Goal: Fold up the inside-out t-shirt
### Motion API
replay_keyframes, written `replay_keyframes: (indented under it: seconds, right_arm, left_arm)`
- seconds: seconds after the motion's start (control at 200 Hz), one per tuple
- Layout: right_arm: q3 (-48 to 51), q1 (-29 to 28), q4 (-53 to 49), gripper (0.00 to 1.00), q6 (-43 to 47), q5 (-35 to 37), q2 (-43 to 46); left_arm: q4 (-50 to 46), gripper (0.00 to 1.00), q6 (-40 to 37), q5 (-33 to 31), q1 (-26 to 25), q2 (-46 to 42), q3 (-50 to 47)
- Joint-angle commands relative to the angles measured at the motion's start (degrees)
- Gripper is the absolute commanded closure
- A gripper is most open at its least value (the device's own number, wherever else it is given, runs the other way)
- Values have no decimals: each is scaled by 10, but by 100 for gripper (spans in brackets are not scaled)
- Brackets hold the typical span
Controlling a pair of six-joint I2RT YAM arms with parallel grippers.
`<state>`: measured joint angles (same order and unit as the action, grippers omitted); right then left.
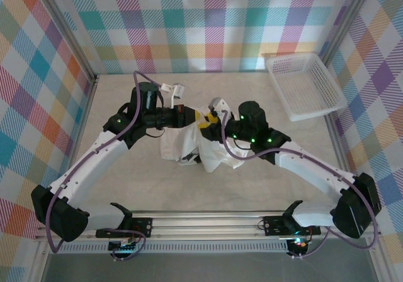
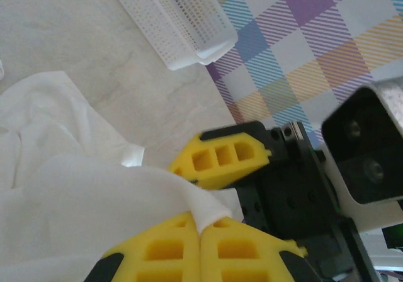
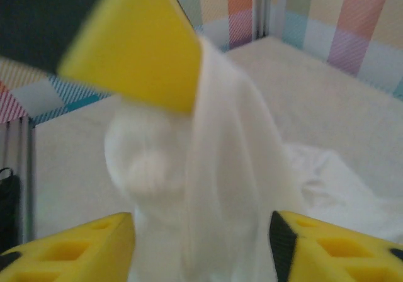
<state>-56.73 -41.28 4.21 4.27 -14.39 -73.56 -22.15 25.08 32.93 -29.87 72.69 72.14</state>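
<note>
A: Top view, status?
B: The shirt (image 1: 189,145) is held bunched over mid-table (image 1: 126,187), where the left gripper (image 1: 196,117) and right gripper (image 1: 214,119) meet. Its lower part is draped on the surface. No fold is seen. The basket (image 1: 305,84) is noted far right, well apart.
A: Left wrist?
B: The left fingers (image 2: 164,250) are pressed together on a pinch of the shirt's edge.
A: Right wrist?
B: The right fingers (image 3: 75,244) are apart, with hanging cloth between them. No grip is seen.
A: Progress?
B: Judged early. The shirt is yet to be spread flat and smoothed, and every fold is left.
</note>
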Motion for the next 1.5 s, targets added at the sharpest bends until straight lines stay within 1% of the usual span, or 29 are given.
replay_keyframes:
  seconds: [0.0,0.095,0.2,0.28,0.365,0.395,0.45,0.53,0.57,0.61,0.675,0.72,0.775,0.82,0.865,0.92,1.01,1.1,1.195,1.245,1.335,1.375,1.4,1.42,1.455,1.465,1.48,1.485,1.495]
  right_arm:
    - [-30,1,0,83,-10,12,-26]
    - [-35,1,-32,100,-21,-57,-17]
    - [-44,8,-53,100,-70,-170,2]
    - [-61,9,-45,100,-135,-254,5]
    - [-78,13,-12,100,-214,-302,-3]
    - [-83,15,-6,100,-239,-300,-7]
    - [-96,19,-16,94,-280,-270,-16]
    - [-104,31,-27,91,-312,-249,-31]
    - [-105,35,-27,93,-322,-249,-39]
    - [-105,37,-29,100,-324,-250,-46]
    - [-110,37,-45,100,-323,-250,-60]
    - [-116,37,-49,100,-324,-262,-71]
    - [-124,37,-52,100,-327,-266,-84]
    - [-134,37,-74,100,-330,-234,-94]
    - [-149,38,-106,100,-329,-186,-103]
    - [-160,42,-135,100,-330,-138,-112]
    - [-164,46,-143,100,-348,-89,-121]
    - [-175,47,-147,100,-360,-74,-131]
    - [-190,47,-151,100,-364,-85,-141]
    - [-196,47,-151,100,-366,-98,-145]
    - [-201,47,-149,100,-371,-110,-145]
    - [-201,48,-149,99,-373,-113,-143]
    - [-200,47,-151,96,-375,-114,-142]
    - [-200,47,-153,93,-374,-114,-141]
    - [-199,47,-160,91,-374,-115,-139]
    - [-199,47,-162,91,-373,-115,-139]
    - [-199,47,-167,91,-372,-114,-138]
    - [-199,47,-169,91,-371,-114,-137]
    - [-199,47,-172,91,-370,-114,-137]
  left_arm:
    - [-15,100,-9,-23,1,-7,14]
    - [-86,100,-50,-91,19,-12,25]
    - [-127,100,-115,-161,59,0,19]
    - [-118,100,-139,-177,84,33,10]
    - [-90,100,-144,-171,95,67,10]
    - [-79,100,-144,-173,96,76,12]
    - [-73,100,-143,-183,98,85,19]
    - [-72,100,-142,-197,103,86,26]
    - [-75,100,-140,-202,107,80,24]
    - [-78,100,-138,-198,110,70,22]
    - [-82,100,-134,-176,111,51,19]
    - [-86,94,-127,-142,111,39,18]
    - [-90,78,-103,-93,111,25,19]
    - [-76,66,-68,-72,106,2,7]
    - [-51,60,-25,-73,94,-28,-18]
    - [-20,56,25,-94,75,-67,-51]
    - [11,54,83,-141,37,-114,-102]
    - [56,66,105,-143,-2,-128,-139]
    - [94,67,93,-118,-32,-92,-146]
    - [87,61,78,-118,-42,-61,-139]
    - [58,39,64,-168,-46,-17,-125]
    - [46,36,58,-186,-46,-3,-120]
    - [48,37,54,-194,-45,3,-119]
    - [52,42,52,-199,-45,6,-117]
    - [57,57,51,-207,-45,9,-116]
    - [57,63,51,-209,-44,9,-116]
    - [57,76,52,-213,-44,8,-116]
    - [57,78,52,-215,-44,7,-116]
    - [58,90,52,-219,-44,6,-116]
